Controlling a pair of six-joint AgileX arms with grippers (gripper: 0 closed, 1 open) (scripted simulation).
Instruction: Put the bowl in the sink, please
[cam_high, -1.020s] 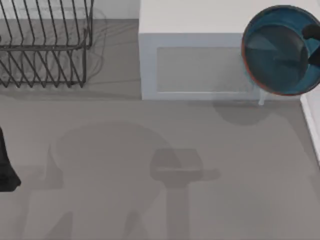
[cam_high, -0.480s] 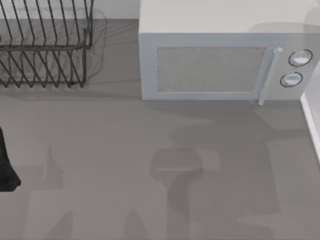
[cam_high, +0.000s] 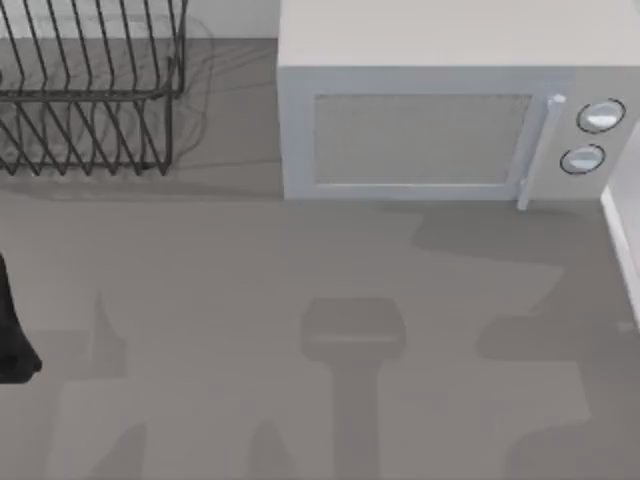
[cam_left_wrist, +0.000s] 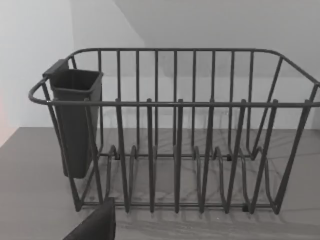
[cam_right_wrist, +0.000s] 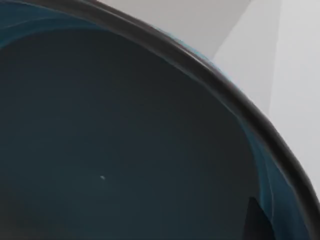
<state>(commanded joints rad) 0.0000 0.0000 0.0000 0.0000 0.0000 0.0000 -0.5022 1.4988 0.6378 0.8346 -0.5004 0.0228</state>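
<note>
Filling the right wrist view, the bowl (cam_right_wrist: 125, 140) shows its dark blue inside and curved rim against a pale wall — very close to that camera, so probably carried by the right arm, though its grip cannot be told. Seen from above, the grey counter (cam_high: 300, 300) lies open, the microwave (cam_high: 430, 120) at the back, the dish rack (cam_high: 90, 90) back left. The left arm (cam_high: 12, 330) idles at the left edge. Keeping the bowl level, clear of the microwave's corner, seems wise — a white edge (cam_high: 625, 250) at right may be the sink.
</note>
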